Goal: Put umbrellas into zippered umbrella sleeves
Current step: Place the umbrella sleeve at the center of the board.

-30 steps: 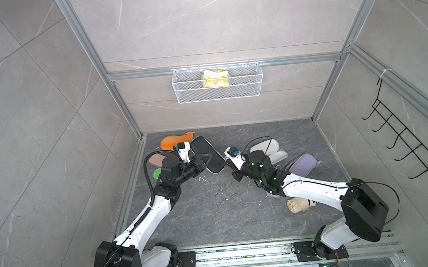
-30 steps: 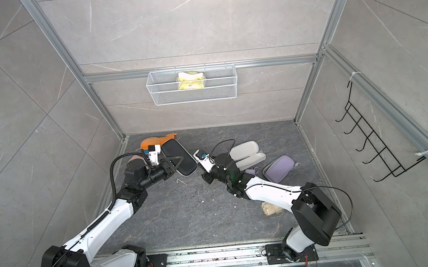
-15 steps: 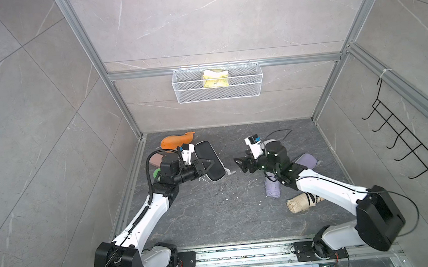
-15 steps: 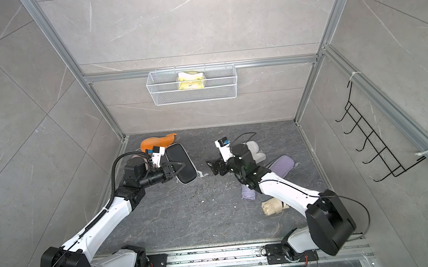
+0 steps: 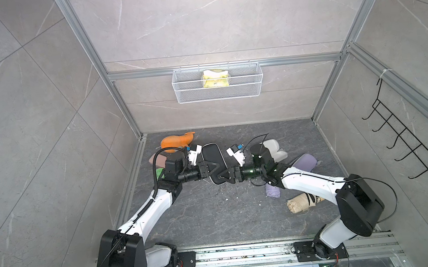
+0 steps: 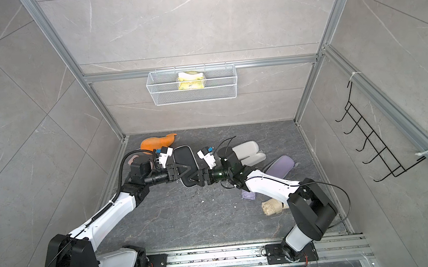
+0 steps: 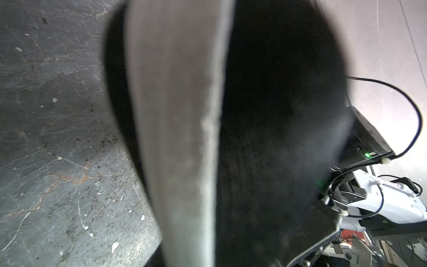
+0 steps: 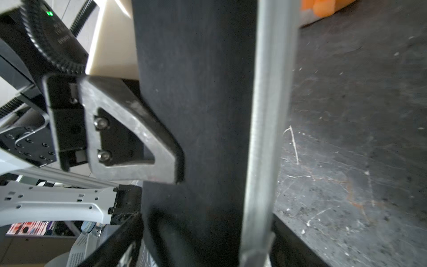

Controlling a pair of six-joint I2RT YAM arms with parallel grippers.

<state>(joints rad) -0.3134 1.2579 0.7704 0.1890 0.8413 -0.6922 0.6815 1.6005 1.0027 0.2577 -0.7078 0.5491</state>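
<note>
Left gripper (image 5: 214, 169): clamped on black sleeve (image 5: 211, 152); finger (image 8: 138, 129) sat flat against its shell.
Right gripper (image 5: 224, 176): jaws apart either side of the sleeve's lower end; real grip or not, couldn't tell.
Black sleeve: centre of both top views, on edge between the grippers, grey zip edging (image 8: 265, 115) facing the right wrist camera.
Cream sleeve (image 5: 272, 147): floor, right of centre.
Lavender sleeve (image 5: 304, 162): further right.
Lavender umbrella (image 5: 273, 191): floor, lower right of centre.
Beige umbrella (image 5: 299, 203): just beside it, lower right.
</note>
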